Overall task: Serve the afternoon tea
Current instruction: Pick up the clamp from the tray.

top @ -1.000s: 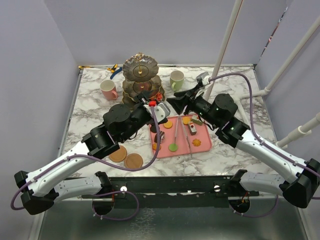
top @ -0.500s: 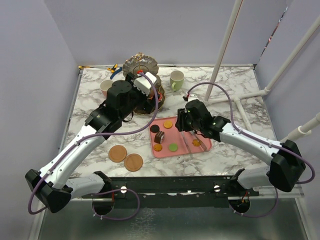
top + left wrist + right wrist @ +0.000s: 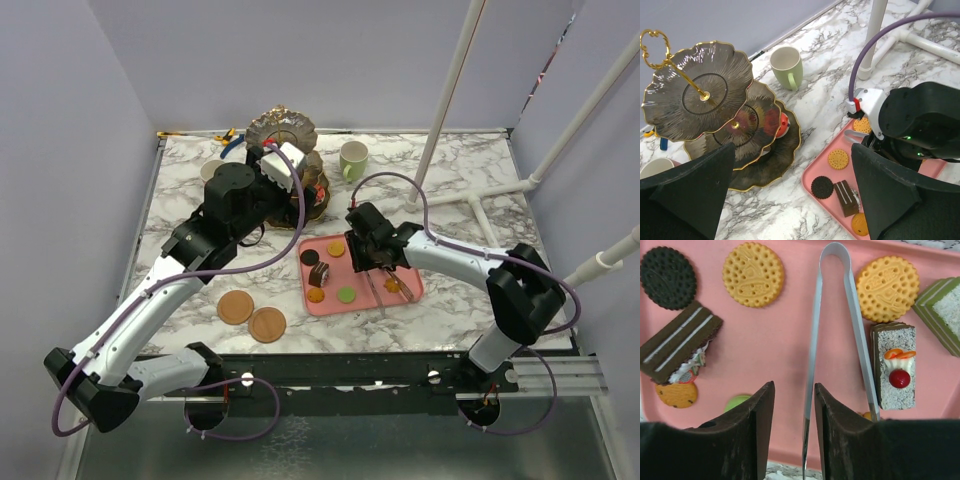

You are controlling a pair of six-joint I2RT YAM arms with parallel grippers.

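Observation:
The dark three-tier stand stands at the back, with a red pastry on a lower tier. My left gripper hovers wide open and empty between the stand and the pink tray. My right gripper is low over the tray, open, its fingers on either side of one arm of the metal tongs. On the tray lie a black cookie, yellow cookies, a chocolate slice and a cherry cake. The pale-green mug stands right of the stand, and the pink mug is partly hidden. Two coasters lie front left.
Blue-handled pliers lie at the back left corner. White pipes rise and run along the table's right side. Grey walls close in the left and back.
My left arm swung back from the tray toward the stand and its jaws opened wide. My right gripper dropped onto the tray, and its jaws narrowed around a tong arm.

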